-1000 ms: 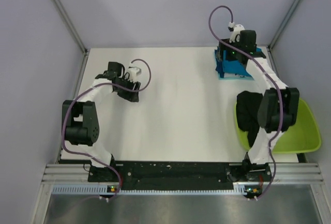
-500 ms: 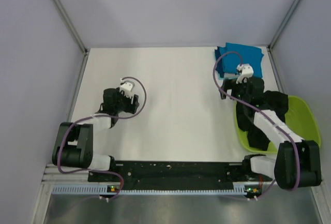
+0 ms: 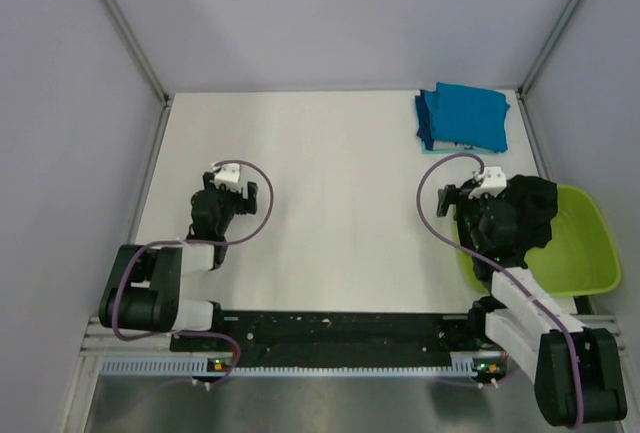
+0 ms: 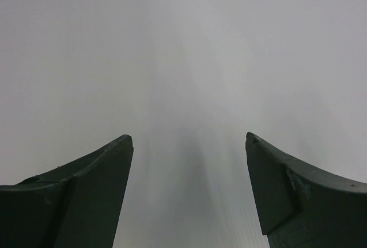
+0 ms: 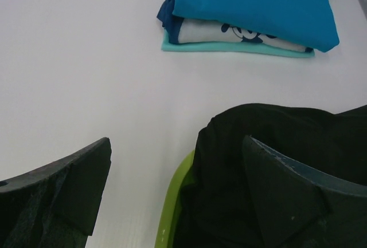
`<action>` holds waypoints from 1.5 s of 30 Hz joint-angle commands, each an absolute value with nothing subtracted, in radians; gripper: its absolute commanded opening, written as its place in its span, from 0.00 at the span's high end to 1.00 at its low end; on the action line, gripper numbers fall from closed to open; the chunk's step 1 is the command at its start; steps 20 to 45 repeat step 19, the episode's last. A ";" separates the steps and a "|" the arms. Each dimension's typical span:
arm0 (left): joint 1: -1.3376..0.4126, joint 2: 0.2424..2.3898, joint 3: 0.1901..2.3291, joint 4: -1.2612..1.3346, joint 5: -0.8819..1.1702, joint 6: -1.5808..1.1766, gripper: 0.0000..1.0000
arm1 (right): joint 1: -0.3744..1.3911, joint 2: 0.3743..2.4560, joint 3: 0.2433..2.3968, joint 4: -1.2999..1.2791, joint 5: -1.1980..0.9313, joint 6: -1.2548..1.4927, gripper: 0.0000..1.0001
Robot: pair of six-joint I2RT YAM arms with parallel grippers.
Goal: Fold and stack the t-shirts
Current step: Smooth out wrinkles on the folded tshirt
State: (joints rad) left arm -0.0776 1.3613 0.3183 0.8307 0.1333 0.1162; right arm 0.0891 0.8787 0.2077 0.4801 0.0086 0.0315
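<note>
A folded teal-blue t-shirt [image 3: 465, 117] tops a stack at the table's far right corner. In the right wrist view the teal-blue shirt [image 5: 258, 4] lies over the navy shirt with white cartoon print [image 5: 241, 35]. A black t-shirt [image 3: 530, 208] is heaped in the lime-green basin [image 3: 585, 253] and drapes over its rim; it also shows in the right wrist view [image 5: 275, 162]. My right gripper [image 5: 176, 145] is open and empty above the basin's left rim. My left gripper [image 4: 189, 140] is open and empty over bare white table at the left [image 3: 222, 203].
The lime-green basin's rim [image 5: 172, 208] lies under my right gripper. Grey walls with metal posts [image 3: 125, 28] enclose the white table [image 3: 340, 183]. A metal rail [image 3: 340, 338] runs along the near edge.
My right arm has pulled back from the folded stack to the basin's left rim. My left gripper has shifted only slightly.
</note>
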 commanded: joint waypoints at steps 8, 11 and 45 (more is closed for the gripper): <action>-0.071 1.404 0.247 1.135 0.087 0.091 0.14 | 0.098 0.899 0.141 0.696 0.040 0.074 0.05; -0.071 1.404 0.245 1.135 0.087 0.091 0.13 | 0.098 0.908 0.143 0.696 0.034 0.074 0.05; -0.071 1.408 0.250 1.132 0.060 0.083 0.10 | 0.098 0.936 0.149 0.703 0.018 0.075 0.05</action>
